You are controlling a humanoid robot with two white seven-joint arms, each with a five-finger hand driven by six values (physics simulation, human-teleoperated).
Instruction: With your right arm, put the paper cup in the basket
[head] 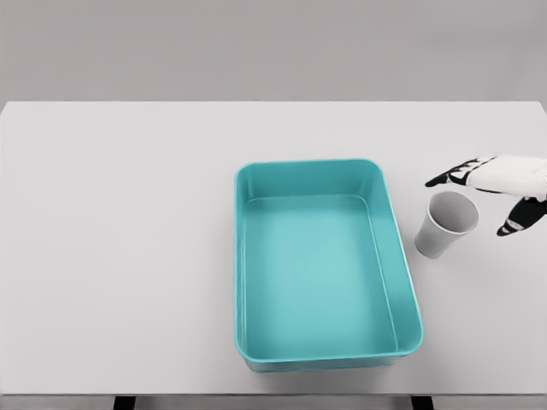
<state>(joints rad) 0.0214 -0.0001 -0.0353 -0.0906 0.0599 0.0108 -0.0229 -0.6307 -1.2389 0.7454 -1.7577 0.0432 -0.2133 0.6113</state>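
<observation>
A grey-white paper cup (444, 224) stands upright on the white table, just right of the teal basket (398, 282). The basket is a rectangular tub with nothing inside it. My right hand (475, 202) comes in from the right edge and hovers at the cup's rim. Its fingers (453, 176) reach over the far side of the rim and the thumb (516, 220) hangs to the right, spread apart and not closed on the cup. The left arm is out of sight.
The white table (120, 256) spans the whole width of the view, with its front edge near the bottom. A grey wall lies behind it.
</observation>
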